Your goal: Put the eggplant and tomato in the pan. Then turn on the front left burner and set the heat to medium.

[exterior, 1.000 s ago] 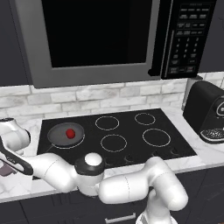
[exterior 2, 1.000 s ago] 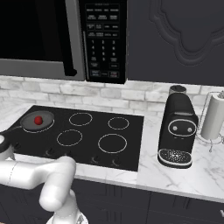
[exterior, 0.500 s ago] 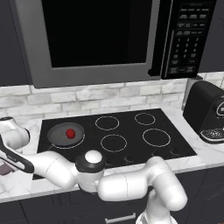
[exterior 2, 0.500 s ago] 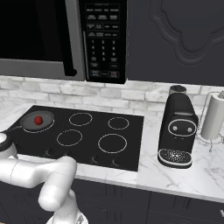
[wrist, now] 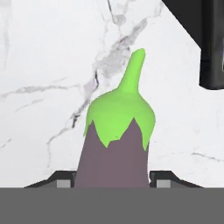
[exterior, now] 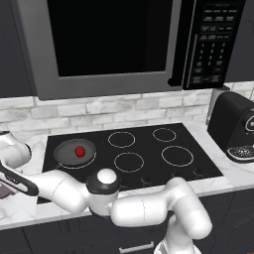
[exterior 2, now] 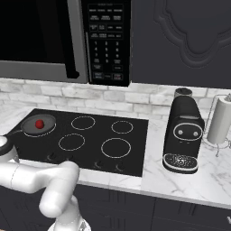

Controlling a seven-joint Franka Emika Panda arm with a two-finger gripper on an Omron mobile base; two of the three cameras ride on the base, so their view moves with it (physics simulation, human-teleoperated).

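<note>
Far left, over the marble counter [wrist: 39, 65]: the eggplant [wrist: 114, 144] sits between the gripper [wrist: 113, 181] tips, green cap pointing away from the hand; tips flank its purple body, but can't tell if they're clamped on it. Pan [exterior: 74, 153] w/ tomato [exterior: 79, 151] inside rests on the cooktop [exterior: 144, 163], back-left corner. Front left burner [exterior: 128, 161] ring sits bare, just right of pan. Coffee machine [exterior 2: 184, 135] and paper towel roll [exterior 2: 221, 121] at right.
</note>
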